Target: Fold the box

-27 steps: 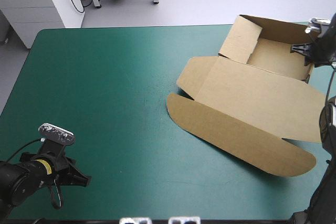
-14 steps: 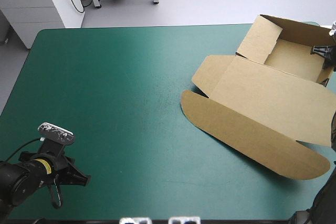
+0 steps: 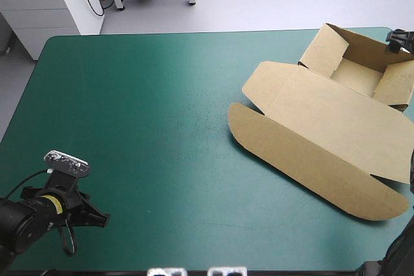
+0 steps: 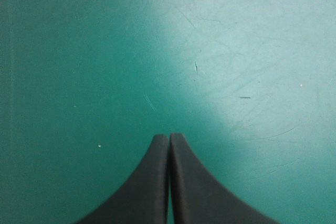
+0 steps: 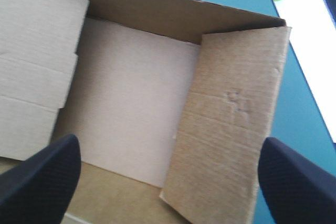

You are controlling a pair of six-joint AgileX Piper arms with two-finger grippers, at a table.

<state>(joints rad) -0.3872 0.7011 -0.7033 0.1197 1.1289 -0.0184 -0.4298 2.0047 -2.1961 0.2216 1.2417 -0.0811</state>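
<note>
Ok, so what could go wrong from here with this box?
1. The box lies at the table's far right corner, close to the right edge; a push could slide it off.
2. The right gripper is open, holding nothing, so the side flap ahead of it may flop back.
3. The left gripper is shut at the near left corner, too far to steady the box.

the box (image 3: pixel 323 127) sits on the table (image 3: pixel 129 127) by its far right corner, tray (image 3: pixel 352 75) behind, flat lid (image 3: pixel 310 153) in front. the right gripper (image 5: pixel 168 150) is over the tray. the left gripper (image 4: pixel 169 137) is near the front left corner.
</note>
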